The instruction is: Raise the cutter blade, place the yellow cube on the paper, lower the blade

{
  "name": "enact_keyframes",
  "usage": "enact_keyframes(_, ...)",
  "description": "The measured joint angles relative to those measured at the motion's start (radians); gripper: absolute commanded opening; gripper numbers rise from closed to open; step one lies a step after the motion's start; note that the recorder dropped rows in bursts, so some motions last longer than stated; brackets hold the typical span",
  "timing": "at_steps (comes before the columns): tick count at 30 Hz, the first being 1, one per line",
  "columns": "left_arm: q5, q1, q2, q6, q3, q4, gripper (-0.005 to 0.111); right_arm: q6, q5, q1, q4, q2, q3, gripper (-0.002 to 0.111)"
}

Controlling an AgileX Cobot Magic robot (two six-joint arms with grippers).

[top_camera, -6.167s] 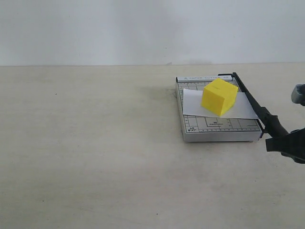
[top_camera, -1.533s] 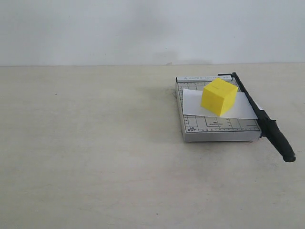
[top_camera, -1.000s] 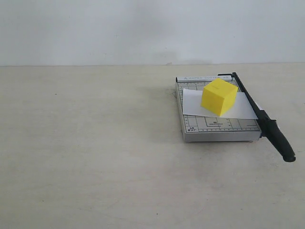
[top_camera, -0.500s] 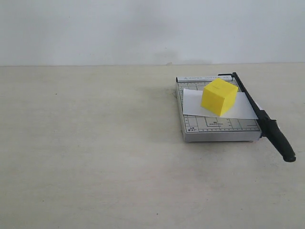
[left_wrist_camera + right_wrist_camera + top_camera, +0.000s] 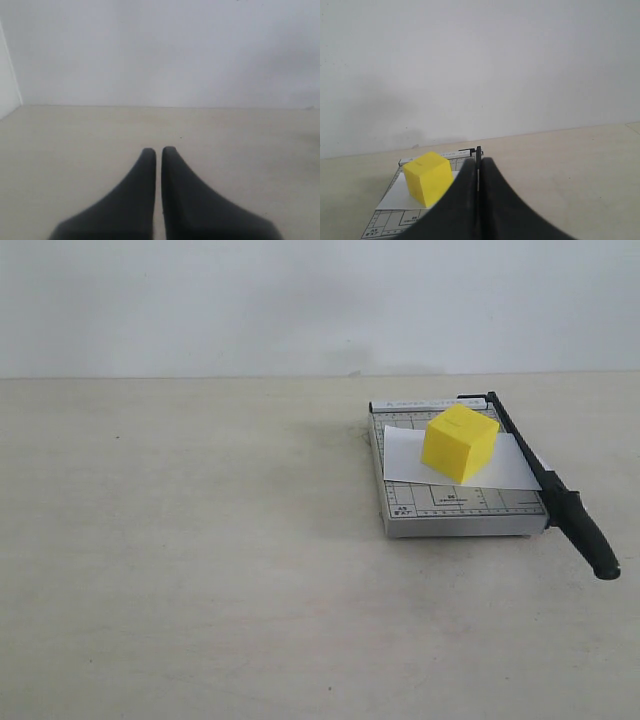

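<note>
Grippers both sit pinched closed, empty. Ahead of the right gripper, the lowered cutter blade runs straight away from it. The yellow cube rests on the paper just beside that line. The left gripper points across the table.

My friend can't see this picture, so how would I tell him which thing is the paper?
On the wide beige table, right of the middle in the exterior view, lies a flat grey metal cutter base with printed ruler lines. The plain white paper sheet rests on it, under the bright yellow cube. Unlike the base, it is white and unprinted.
</note>
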State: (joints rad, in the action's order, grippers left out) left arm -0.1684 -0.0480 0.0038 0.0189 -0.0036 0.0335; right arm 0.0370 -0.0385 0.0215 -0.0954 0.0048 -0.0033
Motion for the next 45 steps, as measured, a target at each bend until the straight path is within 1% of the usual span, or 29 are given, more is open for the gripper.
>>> enact_keyframes(2, -0.052, 0.025, 0.000, 0.000, 0.000, -0.008, 0.004, 0.000, 0.000, 0.000, 0.000, 0.000, 0.000, 0.001)
enact_keyframes(5, -0.153, 0.038, 0.000, 0.011, 0.002, -0.017, 0.004, 0.000, 0.000, 0.000, 0.000, 0.000, 0.000, 0.001)
enact_keyframes(8, -0.182, 0.038, 0.000, 0.017, 0.004, -0.017, 0.004, 0.000, 0.000, 0.000, 0.000, 0.000, 0.000, 0.001)
enact_keyframes(45, -0.183, 0.038, 0.000, 0.021, 0.004, -0.019, 0.004, 0.000, 0.000, 0.000, 0.000, 0.000, 0.005, 0.001)
